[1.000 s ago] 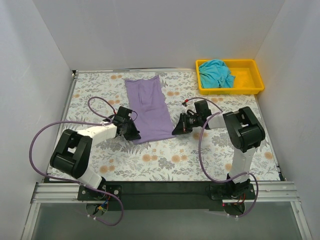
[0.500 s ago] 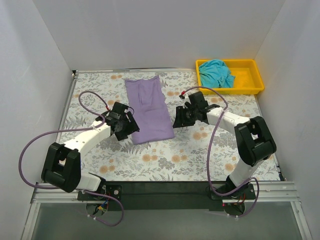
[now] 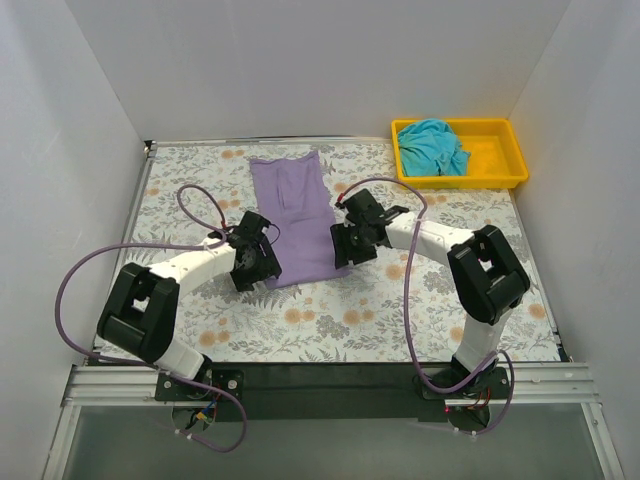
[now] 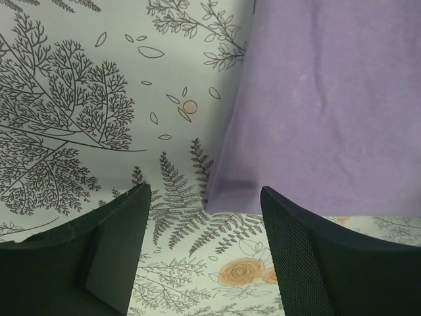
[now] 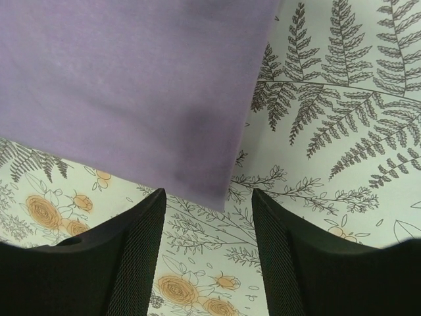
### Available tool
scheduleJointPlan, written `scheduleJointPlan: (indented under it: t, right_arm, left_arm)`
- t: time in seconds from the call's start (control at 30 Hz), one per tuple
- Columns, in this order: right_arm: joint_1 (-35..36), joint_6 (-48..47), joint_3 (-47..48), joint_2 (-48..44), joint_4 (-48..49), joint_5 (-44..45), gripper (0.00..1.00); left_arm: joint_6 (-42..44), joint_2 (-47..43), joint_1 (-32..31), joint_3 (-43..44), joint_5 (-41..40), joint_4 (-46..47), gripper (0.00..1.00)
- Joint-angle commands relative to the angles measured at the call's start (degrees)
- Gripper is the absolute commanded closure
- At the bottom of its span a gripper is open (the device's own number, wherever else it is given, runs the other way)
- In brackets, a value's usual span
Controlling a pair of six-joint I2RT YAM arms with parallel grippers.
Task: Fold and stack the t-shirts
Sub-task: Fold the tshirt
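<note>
The lavender t-shirt [image 3: 297,215] is lying flat on the table [image 3: 330,320] as a long narrow strip. It is running from 12 o'clock toward 6 o'clock a little left of centre, with its near end drifting slightly toward 5.

The step in hand is probably the crosswise fold, bringing the near end up over the far end. The left gripper [image 4: 205,197] is sitting poised at the near-left corner, its jaws spread wide and holding nothing. The right gripper [image 5: 208,196] is doing likewise at the near-right corner, jaws parted and empty.

To do this well, both should be pinching every layer right at the corners. They should then be lifting together and travelling evenly toward 12 o'clock so the edge is landing square. A shallow bite is risking catching only the top layer.

The teal t-shirt [image 3: 433,146] is lying crumpled in the yellow tray [image 3: 505,170] at the table's 1 o'clock corner, well apart.

A fern-and-flower print is covering the table, and plain white walls [image 3: 300,70] are enclosing it on three sides.
</note>
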Motion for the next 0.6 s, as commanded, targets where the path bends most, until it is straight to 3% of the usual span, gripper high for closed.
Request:
scheduleJointPlan:
  t: [0.0,0.57]
  right_arm:
    - [1.26,1.5,3.59,1.19,-2.41,2.87,0.48]
    - [6.54,4.14,4.65,8.75,-7.86,14.65,0.53]
  left_arm:
    - [0.02,1.06,-1.68,2.27,-3.67,-0.5,0.38]
    - [-0.24,6.86,-6.25,-0.19,-5.34,0.11,0.41]
